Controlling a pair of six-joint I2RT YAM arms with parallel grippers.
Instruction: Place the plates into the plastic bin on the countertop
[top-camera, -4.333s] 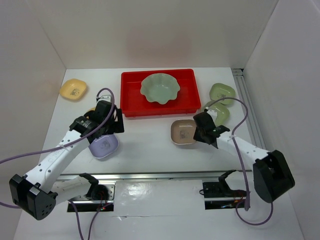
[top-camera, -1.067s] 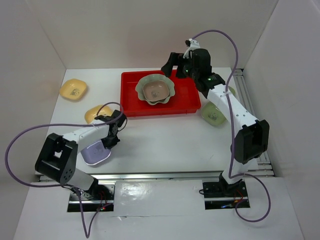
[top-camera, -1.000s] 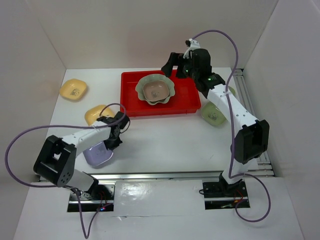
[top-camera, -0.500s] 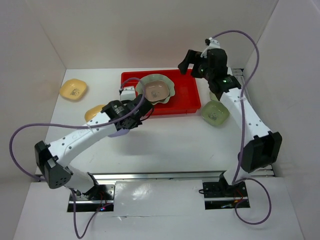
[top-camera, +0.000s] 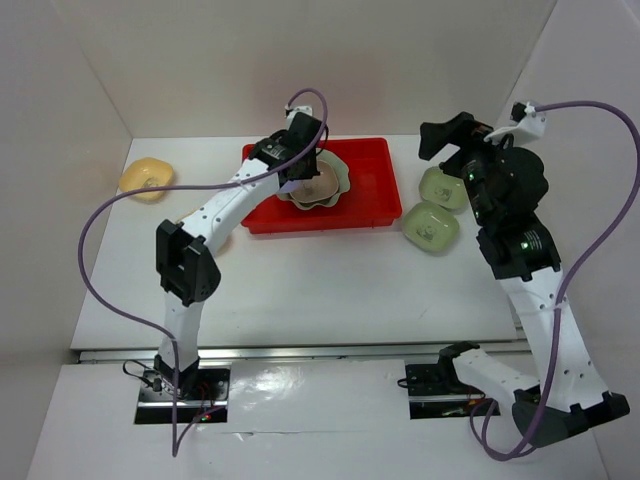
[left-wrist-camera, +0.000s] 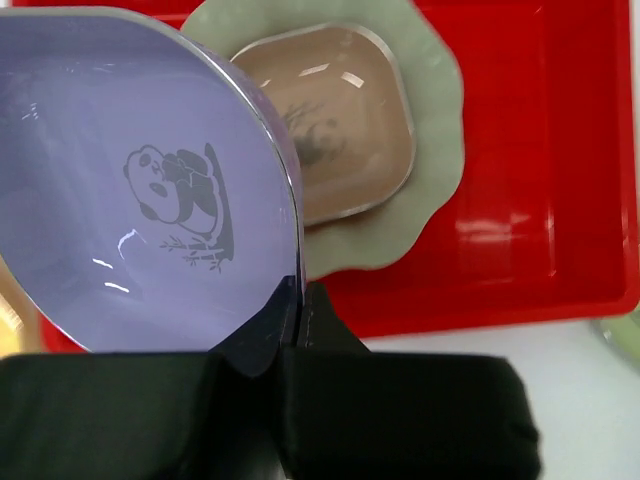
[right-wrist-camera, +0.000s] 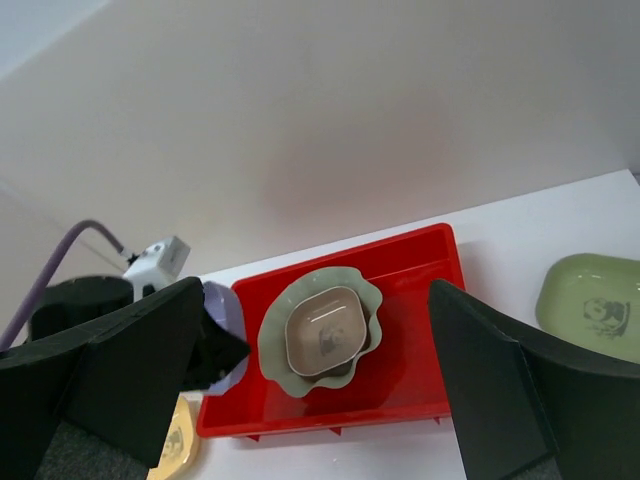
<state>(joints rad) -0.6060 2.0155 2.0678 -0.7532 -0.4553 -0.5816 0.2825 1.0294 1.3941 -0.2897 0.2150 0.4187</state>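
- The lavender dish (left-wrist-camera: 120, 180) has left the front-left of the surface (top-camera: 330, 280). The left jaws, clamped on its rim, now hold it tilted above the red bin (top-camera: 370, 195).
- The pink dish (left-wrist-camera: 335, 115) has gone from the surface into the scalloped dish (left-wrist-camera: 425, 190).
- The right jaws, once at the pink dish and then over the red bin, have drawn back to the right, spread wide and empty.

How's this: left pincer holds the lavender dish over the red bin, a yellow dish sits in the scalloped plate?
No: the left wrist view shows a pink dish, not yellow, in the scalloped plate. The left pincer does hold the lavender dish over the red bin.
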